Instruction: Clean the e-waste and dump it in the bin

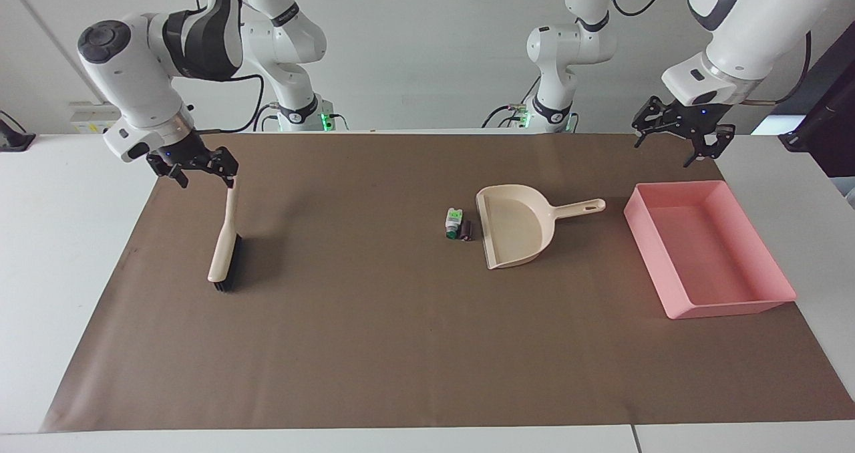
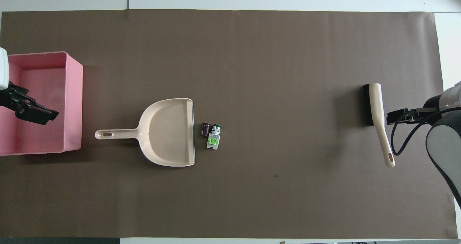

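Observation:
The e-waste lies on the brown mat beside the dustpan's open mouth: a white-and-green bit (image 1: 453, 220) and a dark cylinder (image 1: 466, 229) touching it. Both show in the overhead view, the white-and-green bit (image 2: 214, 138) and the cylinder (image 2: 205, 129). The pink bin (image 1: 731, 307) (image 2: 74, 103) stands at the left arm's end of the table. My left gripper (image 1: 668, 149) (image 2: 36, 111) is open and empty, in the air over the bin. My right gripper (image 1: 206, 172) (image 2: 396, 117) is open, in the air by the brush's middle.
A beige dustpan (image 1: 518, 232) (image 2: 167, 132) lies between the e-waste and the bin, its handle pointing at the bin. A beige brush with black bristles (image 1: 226, 242) (image 2: 376, 107) lies at the right arm's end of the mat.

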